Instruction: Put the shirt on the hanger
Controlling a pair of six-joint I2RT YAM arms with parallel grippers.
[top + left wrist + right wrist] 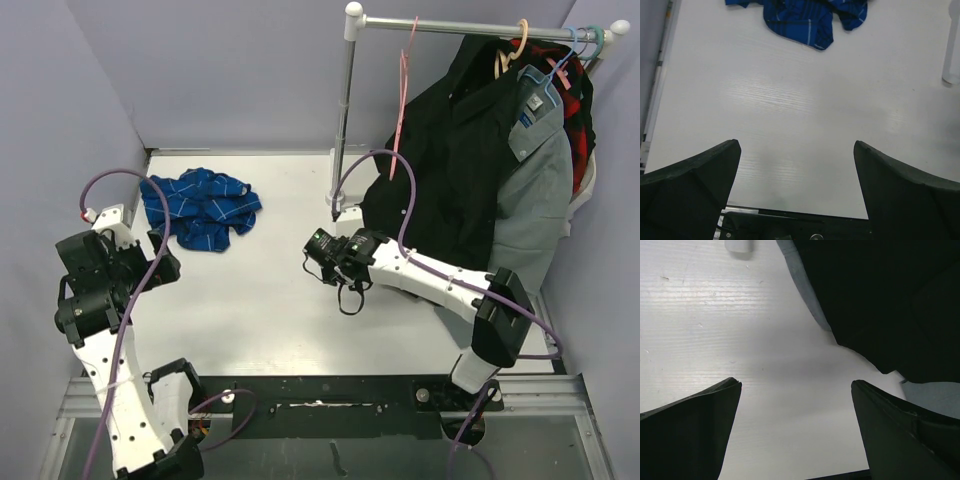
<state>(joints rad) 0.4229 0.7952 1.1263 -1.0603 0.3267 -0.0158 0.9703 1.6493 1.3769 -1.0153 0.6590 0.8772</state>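
I am looking at the shirt (200,208), which is lying in a crumpled heap on the table (280,310) at the far left, collar and sleeves folded under so I cannot pick them out. It is sitting flat and loose, so a pinch at its near edge should lift it without dragging anything else.

The left gripper (796,146) is hovering over bare table on the near side of that heap, jaws spread wide and holding nothing. I am reading that as a ready pose for reaching forward onto the cloth, since the wrist view is showing the blue fabric straight ahead at the far edge.

The hanger (404,95) is hanging by its hook from the rail (470,27) at the far right, just left of the black jacket (450,170) and well apart from the shirt. The grey shirt (535,185) is crowding the rail further right.

The right gripper (795,382) is sitting low near the foot of the rack post (343,120), jaws also released and empty, with the jacket hem just ahead of it on the right. I am judging it is placed there to go up for the hanger, though the jacket is hanging close enough to snag. No step of the task is done yet.
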